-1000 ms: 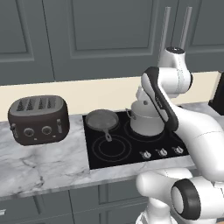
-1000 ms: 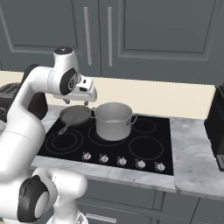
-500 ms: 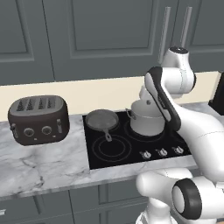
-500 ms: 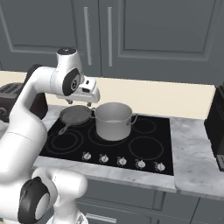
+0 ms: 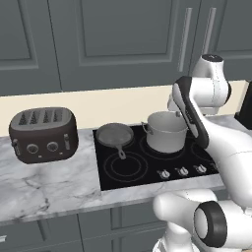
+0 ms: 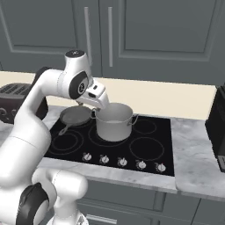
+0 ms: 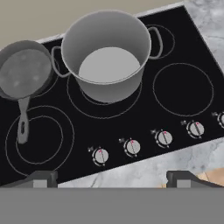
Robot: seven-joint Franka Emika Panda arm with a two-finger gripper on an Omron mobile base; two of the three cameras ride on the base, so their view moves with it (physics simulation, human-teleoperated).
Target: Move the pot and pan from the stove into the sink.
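Stove (image 5: 147, 162) set in marble counter (image 5: 44, 182). Pot (image 7: 107, 54) upright on rear centre burner, empty. Pan (image 7: 24, 74) just left of pot, handle toward knobs (image 7: 131, 146). Gripper (image 7: 111, 177) above stove, fingertips wide apart, holding nothing. Toaster (image 5: 43, 134) further left.

Arm (image 6: 39, 101): glossy white rounded shells, dark grey joint bands, black ring at the lower joint, small dark fingertips (image 7: 41, 178).
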